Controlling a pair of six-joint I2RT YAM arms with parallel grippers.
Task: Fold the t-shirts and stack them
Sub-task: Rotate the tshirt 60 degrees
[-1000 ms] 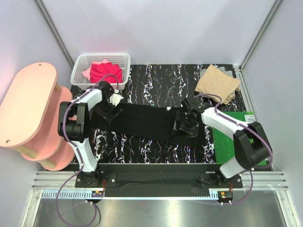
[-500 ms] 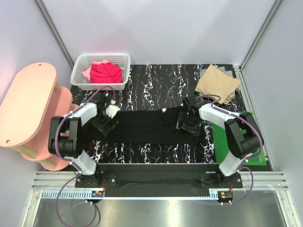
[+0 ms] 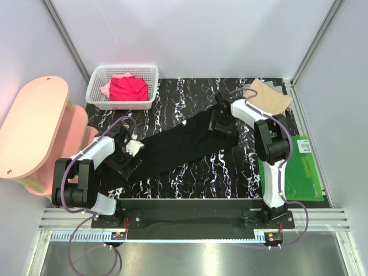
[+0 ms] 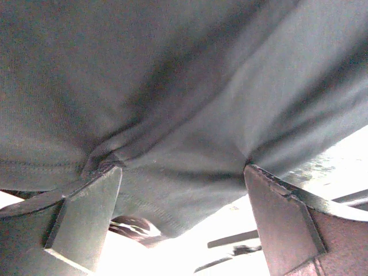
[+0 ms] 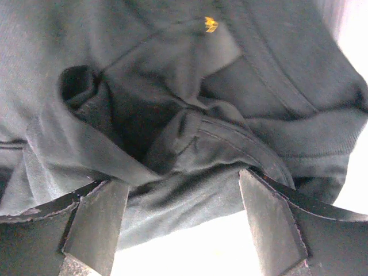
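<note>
Across the table (image 3: 190, 95), the black t-shirt (image 3: 172, 146) runs from eight o'clock to two o'clock. Left claw (image 4: 179, 169) and right claw (image 5: 179, 179) press on it, fingers spread.

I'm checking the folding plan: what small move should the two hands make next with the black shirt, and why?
Probably ease both hands slightly apart to flatten it: the black t-shirt lies in a narrow diagonal band, left hand and right hand open at its ends, cloth bunched at the right one.
</note>
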